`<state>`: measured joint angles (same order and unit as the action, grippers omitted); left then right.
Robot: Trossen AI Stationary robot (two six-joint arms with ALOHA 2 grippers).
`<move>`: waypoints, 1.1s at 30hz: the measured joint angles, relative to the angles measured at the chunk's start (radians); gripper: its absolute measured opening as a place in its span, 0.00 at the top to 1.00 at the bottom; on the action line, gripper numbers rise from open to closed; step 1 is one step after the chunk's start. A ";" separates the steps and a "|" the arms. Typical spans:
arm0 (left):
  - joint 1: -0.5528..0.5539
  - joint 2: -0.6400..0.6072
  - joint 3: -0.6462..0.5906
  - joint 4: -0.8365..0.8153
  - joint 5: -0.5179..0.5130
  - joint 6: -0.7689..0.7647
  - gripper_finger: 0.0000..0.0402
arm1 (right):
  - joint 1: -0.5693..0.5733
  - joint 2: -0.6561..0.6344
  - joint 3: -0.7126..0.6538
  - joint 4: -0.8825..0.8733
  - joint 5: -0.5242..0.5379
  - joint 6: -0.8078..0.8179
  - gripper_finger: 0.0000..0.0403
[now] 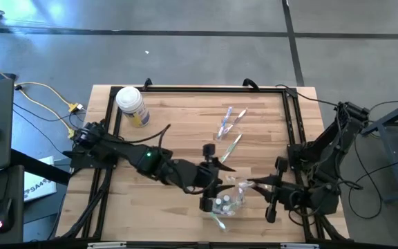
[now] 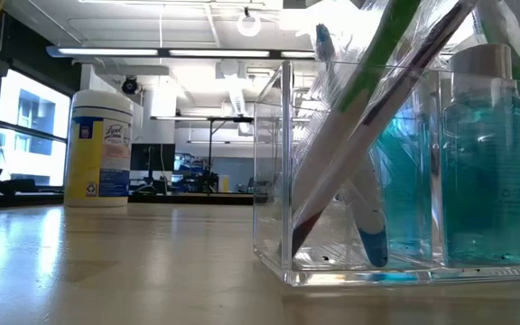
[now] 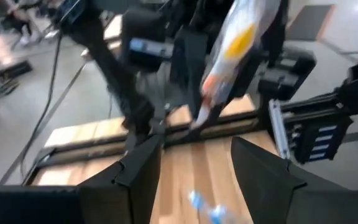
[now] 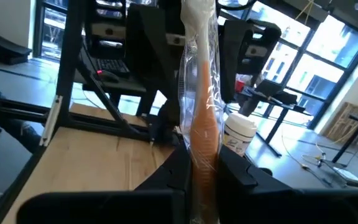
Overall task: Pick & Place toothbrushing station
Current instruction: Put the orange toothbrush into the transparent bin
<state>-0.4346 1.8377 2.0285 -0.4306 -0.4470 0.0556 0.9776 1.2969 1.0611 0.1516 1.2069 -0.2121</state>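
Observation:
The clear holder [image 1: 232, 198] stands near the table's front, right of centre. In the low view [image 2: 332, 181] it holds several toothbrushes, leaning on its rim, and blue bottles. Loose wrapped toothbrushes [image 1: 231, 123] lie flat on the wood farther back. My left gripper [image 1: 211, 190] is open and empty at the holder's left side; the bottle caps [image 3: 202, 208] show in front of its nearer finger. My right gripper [image 1: 258, 184] is at the holder's right side, shut on an orange-handled toothbrush in clear wrapper [image 4: 202, 93], which also shows in the left wrist view [image 3: 229, 56]. My right gripper pinches the wrapped toothbrush's orange handle [image 4: 202, 134] between its two fingers [image 4: 174, 169]. The fingers lie across it. The toothbrush sticks up out of the hold, tilted, clear of the table; its part below the fingers shows too, in front of the gripper.
A white-lidded jar with a yellow label [image 1: 131, 105] stands at the back left, also seen in the low view [image 2: 102, 149]. A black frame [image 1: 199, 88] runs round the table's edges. Bare wood lies between the jar and the holder.

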 joint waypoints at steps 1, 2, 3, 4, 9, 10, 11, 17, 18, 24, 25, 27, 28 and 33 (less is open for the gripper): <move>0.004 0.005 0.000 0.022 0.017 0.020 0.52 | -0.007 0.005 0.000 0.005 0.000 -0.003 0.92; 0.003 0.013 0.000 0.050 0.035 0.038 0.52 | -0.012 0.009 0.000 0.004 0.000 -0.002 0.92; 0.003 0.019 0.000 0.080 0.050 0.056 0.52 | -0.017 0.011 0.000 0.003 -0.001 -0.001 0.92; 0.001 0.025 0.000 0.099 0.061 0.073 0.52 | -0.020 0.011 0.000 0.002 -0.001 -0.002 0.92; 0.003 0.044 0.000 0.159 0.075 0.117 0.52 | -0.049 0.010 0.000 0.003 -0.005 -0.001 0.92; 0.003 0.045 0.000 0.159 0.075 0.124 0.52 | -0.053 0.010 0.000 0.003 -0.005 -0.001 0.92; 0.003 0.045 0.000 0.166 0.075 0.126 0.52 | -0.056 0.010 0.000 0.003 -0.008 0.000 0.92; 0.003 0.045 0.000 0.203 0.079 0.166 0.52 | -0.058 0.009 0.000 0.009 -0.032 0.006 0.92; 0.003 0.045 0.000 0.204 0.079 0.166 0.52 | -0.058 0.009 0.000 0.010 -0.034 0.005 0.92; 0.012 0.058 0.001 0.197 0.074 0.221 0.52 | -0.058 0.009 0.000 0.010 -0.033 0.005 0.92; 0.016 0.062 0.001 0.196 0.074 0.239 0.52 | -0.058 0.009 0.000 0.010 -0.034 0.005 0.92; 0.016 0.067 -0.001 0.185 0.075 0.251 0.52 | -0.063 0.009 0.000 0.010 -0.036 0.005 0.92; 0.017 0.067 -0.002 0.186 0.076 0.251 0.52 | -0.068 0.009 0.000 0.010 -0.039 0.006 0.92; 0.017 0.065 -0.001 0.203 0.064 0.251 0.52 | -0.083 0.009 0.000 0.009 -0.057 0.006 0.92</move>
<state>-0.4176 1.9026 2.0274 -0.2275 -0.3825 0.3065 0.8941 1.3064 1.0611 0.1610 1.1496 -0.2064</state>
